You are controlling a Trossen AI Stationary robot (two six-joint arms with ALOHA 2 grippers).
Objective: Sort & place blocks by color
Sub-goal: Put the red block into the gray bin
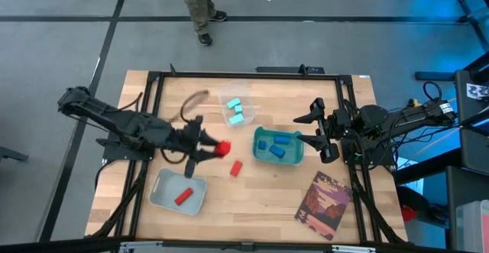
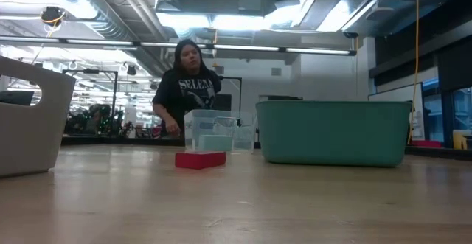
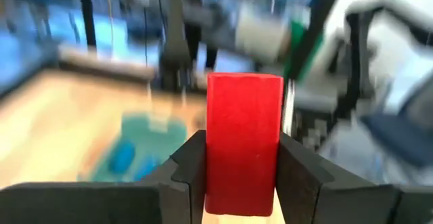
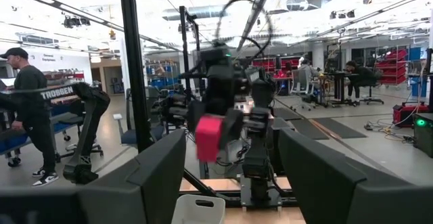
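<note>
My left gripper [image 1: 212, 147] hangs above the table's middle, shut on a red block [image 1: 223, 149], between the grey tray [image 1: 164, 199] and the teal bin [image 1: 296, 155]. A second red block [image 1: 236, 168] lies flat on the wood, also in the low view [image 2: 200, 159]. A third red block [image 1: 183, 197] lies in the grey tray. Cyan blocks [image 1: 236, 109] sit in a clear container, and darker blue blocks [image 1: 273, 146] in the teal bin. My right gripper [image 1: 315, 137] waits open just right of the teal bin, touching nothing. My left gripper pinches the red block [image 3: 243, 143] between its two fingers [image 3: 193, 176], one on each long side face. The fingers come about level from the table's left. The block sticks out past the fingertips toward the right and is lifted clear of the table [image 4: 210, 137].
A picture card [image 1: 323, 205] lies near the table's near right corner. A person [image 1: 200, 4] stands beyond the far edge, seen in the low view [image 2: 188, 82] behind the clear container [image 2: 214, 132]. Bare wood lies between the grey tray and the card.
</note>
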